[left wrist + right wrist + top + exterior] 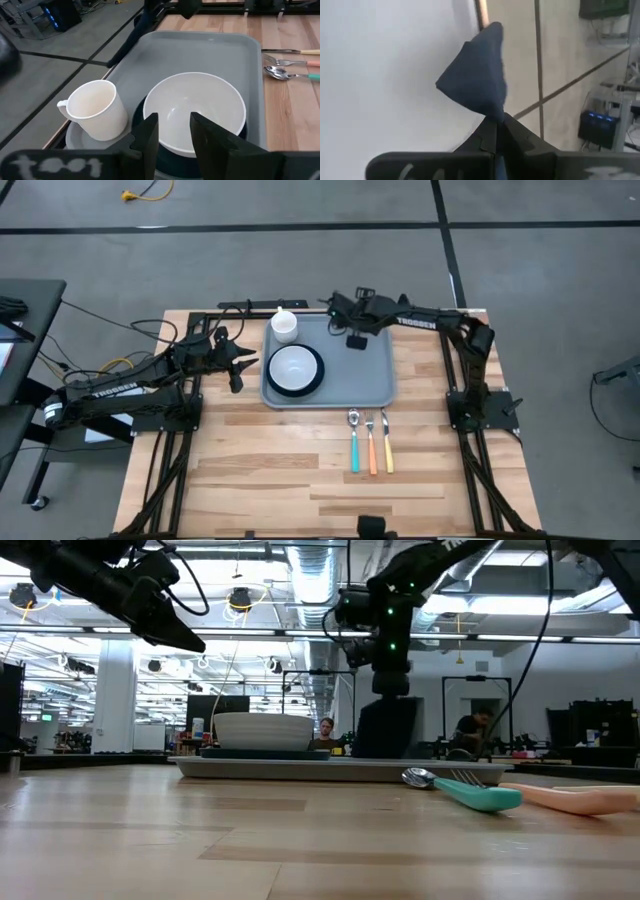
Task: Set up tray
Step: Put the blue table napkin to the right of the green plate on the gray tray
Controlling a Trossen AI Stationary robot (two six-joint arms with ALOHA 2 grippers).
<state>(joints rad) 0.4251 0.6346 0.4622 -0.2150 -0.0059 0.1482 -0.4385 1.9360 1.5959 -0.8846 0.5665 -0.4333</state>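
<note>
Bowl (293, 367), cup (284, 324) crowd tray (365, 375).

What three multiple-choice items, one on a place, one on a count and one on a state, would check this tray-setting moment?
1. Where does the white bowl sit?
A. on the dark plate in the tray
B. on the bare wood beside the cutlery
C. on the floor

2. How many pieces of cutlery lie on the table outside the tray?
A. one
B. three
C. five

3. What is the right gripper doing?
A. hanging open and empty
B. gripping the mug
C. shut on the navy napkin over the tray

Key: 1 A, the high view shows the plate's rim around the bowl; 2 B, teal, orange and yellow handles lie side by side; 3 C, the right wrist view shows the jaws pinching the cloth.
</note>
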